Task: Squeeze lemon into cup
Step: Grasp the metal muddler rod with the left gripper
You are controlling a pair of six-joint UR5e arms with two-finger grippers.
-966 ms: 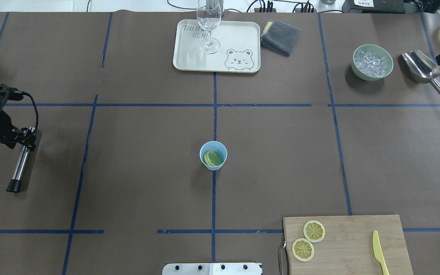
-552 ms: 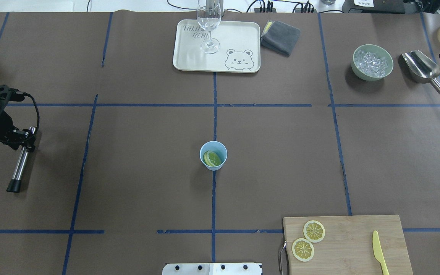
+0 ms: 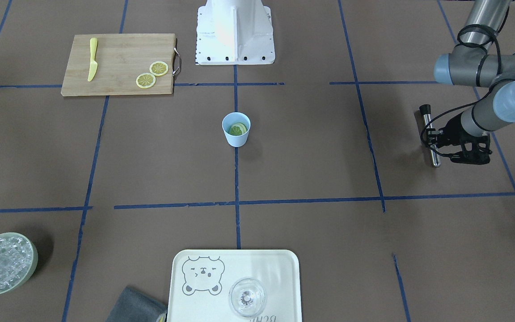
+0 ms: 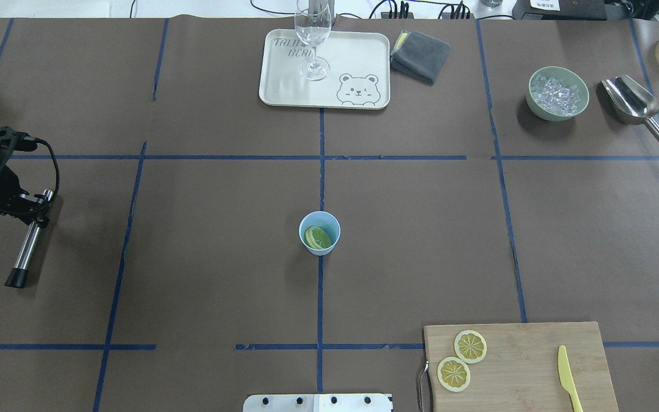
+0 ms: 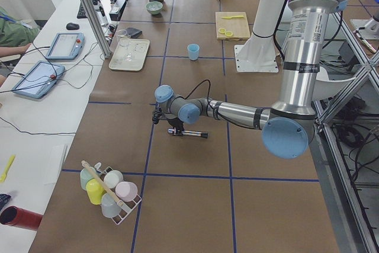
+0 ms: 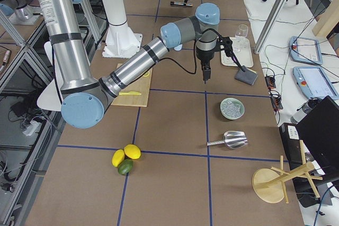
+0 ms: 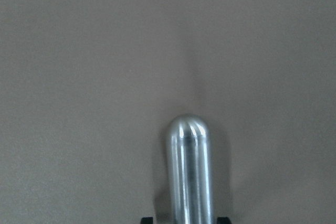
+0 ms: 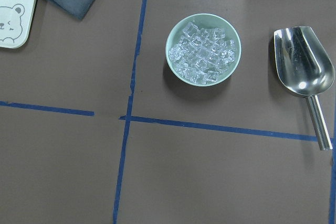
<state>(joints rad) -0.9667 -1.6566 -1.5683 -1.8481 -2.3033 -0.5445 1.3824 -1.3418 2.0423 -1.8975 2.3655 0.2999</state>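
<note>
Shifted slightly leftward since a second ago, the left gripper [image 4: 39, 206] carries a metal rod [image 4: 26, 252] at the overhead view's left edge. Front-facing view: the lemon [image 3: 238, 129] already lies inside the cup [image 3: 236, 137] at centre, but the task is still under way. Left wrist view: the jaws clamp that metal rod. Right-side view: the right gripper [image 6: 205, 73] hangs at upper middle, open and empty.

A cup [image 4: 319, 232] at the table's [image 4: 203, 229] centre holds a lemon slice [image 4: 318, 237]; near right, a cutting board [image 4: 524, 355] bears two slices [image 4: 470, 346] and a knife [image 4: 568, 375]; beyond, a tray [image 4: 358, 51] carries a wine glass [image 4: 312, 40].
</note>
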